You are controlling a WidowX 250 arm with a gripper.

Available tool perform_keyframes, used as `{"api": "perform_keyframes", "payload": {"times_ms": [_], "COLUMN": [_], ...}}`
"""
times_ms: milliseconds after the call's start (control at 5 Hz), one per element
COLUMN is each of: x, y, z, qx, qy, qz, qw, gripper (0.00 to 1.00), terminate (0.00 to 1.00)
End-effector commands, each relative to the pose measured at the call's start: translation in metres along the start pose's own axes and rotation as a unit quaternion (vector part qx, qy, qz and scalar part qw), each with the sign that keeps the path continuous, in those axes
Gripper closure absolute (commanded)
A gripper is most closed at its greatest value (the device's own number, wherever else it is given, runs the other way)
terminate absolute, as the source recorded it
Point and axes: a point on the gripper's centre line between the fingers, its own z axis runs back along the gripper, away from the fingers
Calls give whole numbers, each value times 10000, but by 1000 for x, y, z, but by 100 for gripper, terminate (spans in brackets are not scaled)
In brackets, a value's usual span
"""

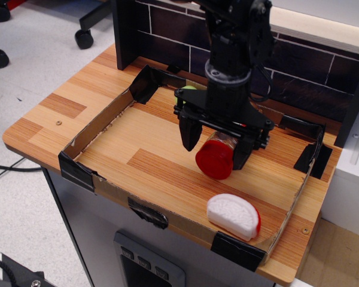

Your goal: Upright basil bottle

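Black gripper (217, 145) hangs with fingers spread apart astride the basil bottle (216, 157), which lies on its side between them, red cap toward the white-and-red half-round toy (233, 215) below.

Arm is held near-vertical, wrist pointed straight down. Gripper (216, 145) is spread wide, jaws apart, two black fingers (190, 135) angled downward, one on each side, tips kept low.

Wood-grain table (60, 113), cardboard tray (102, 122), matt-black gripper (217, 143).
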Motion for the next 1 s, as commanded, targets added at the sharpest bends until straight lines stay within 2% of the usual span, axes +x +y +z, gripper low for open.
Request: {"api": "perform_keyframes", "payload": {"times_ms": [0, 400, 600, 800], "x": [3, 6, 6, 5], "y": [-1, -1, -1, 2], "z": [-16, -26, -29, -22], "qx": [163, 238, 251, 184], "qy": [-115, -197, -232, -256], "qz": [-3, -83, -145, -137], "qw": [9998, 9995, 9993, 9994], "gripper": [0, 0, 100, 100], "terminate": [0, 0, 0, 0]}}
